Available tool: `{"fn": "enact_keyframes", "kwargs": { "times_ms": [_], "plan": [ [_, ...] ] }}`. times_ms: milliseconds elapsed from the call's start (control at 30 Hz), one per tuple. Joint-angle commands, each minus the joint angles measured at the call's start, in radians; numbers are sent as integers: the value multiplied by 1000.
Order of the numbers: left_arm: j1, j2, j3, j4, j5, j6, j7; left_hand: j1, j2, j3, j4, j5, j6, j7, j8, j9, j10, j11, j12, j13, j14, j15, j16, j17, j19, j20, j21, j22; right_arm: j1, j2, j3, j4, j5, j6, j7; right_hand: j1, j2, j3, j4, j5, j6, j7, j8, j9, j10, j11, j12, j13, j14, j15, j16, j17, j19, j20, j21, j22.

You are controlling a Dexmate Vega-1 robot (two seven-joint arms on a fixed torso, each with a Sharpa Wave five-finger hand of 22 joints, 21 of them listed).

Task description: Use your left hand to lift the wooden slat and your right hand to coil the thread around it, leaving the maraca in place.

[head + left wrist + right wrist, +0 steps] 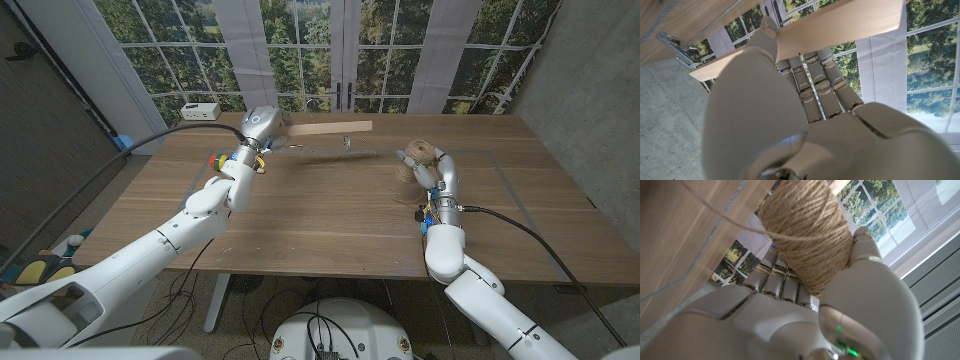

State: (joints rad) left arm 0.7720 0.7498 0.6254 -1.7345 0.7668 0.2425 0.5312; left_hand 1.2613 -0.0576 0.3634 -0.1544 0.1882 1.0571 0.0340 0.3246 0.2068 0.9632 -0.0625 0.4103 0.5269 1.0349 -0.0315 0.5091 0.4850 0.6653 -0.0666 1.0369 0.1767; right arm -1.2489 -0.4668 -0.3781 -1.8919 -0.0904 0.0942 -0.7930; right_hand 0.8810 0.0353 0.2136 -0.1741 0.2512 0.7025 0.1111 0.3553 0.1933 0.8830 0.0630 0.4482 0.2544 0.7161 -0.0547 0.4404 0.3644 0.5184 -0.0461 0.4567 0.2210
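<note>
**Slat raised and thread spool in hand, before coiling**

We see the left hand (262, 124) grasping the wooden slat (330, 127) by one end, so that the long free length reaches out sideways toward the right hand and hangs above the surface (330, 215); its shadow on the wood below suggests it is lifted clear. In the left wrist view the fingers (812, 87) wrap the slat's underside while the thumb crosses its face. This end grip, we judge, leaves the rest of the slat bare for winding.

The right hand (437, 172) clasps the spool of thread (807, 232), with fingers behind it and thumb in front. A loose strand (715, 210) runs off the spool across the surface, presumably to feed onto the slat. We judge that coiling has not yet begun: no turns show on the slat.

A small multicoloured object (214, 159) lies just beside the left wrist; we cannot tell whether it is the maraca.
</note>
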Motion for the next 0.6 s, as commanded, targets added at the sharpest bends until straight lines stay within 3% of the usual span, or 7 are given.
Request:
{"fn": "enact_keyframes", "kwargs": {
  "times_ms": [33,600],
  "plan": [
    [8,3,-3,-4,-9,-6,23,158,173,4,6,8,13,-3,6,21,8,-3,-2,4,145,-197,5,5,-7,-55,8,3,93,88,-6,82,7,107,-15,168,149,78,78,-4,324,-159,-5,5,137,-76,18,7,32,-157,8,10,18,0,14,2],
    [26,19,-24,-18,-22,-33,55,157,172,3,6,8,16,-4,5,22,12,-4,-9,7,146,-197,-1,11,-12,-55,14,2,279,144,-42,202,20,126,48,185,144,79,70,-18,345,-147,-14,3,153,-56,19,-4,44,-157,13,25,25,4,29,1]
  ]
}}
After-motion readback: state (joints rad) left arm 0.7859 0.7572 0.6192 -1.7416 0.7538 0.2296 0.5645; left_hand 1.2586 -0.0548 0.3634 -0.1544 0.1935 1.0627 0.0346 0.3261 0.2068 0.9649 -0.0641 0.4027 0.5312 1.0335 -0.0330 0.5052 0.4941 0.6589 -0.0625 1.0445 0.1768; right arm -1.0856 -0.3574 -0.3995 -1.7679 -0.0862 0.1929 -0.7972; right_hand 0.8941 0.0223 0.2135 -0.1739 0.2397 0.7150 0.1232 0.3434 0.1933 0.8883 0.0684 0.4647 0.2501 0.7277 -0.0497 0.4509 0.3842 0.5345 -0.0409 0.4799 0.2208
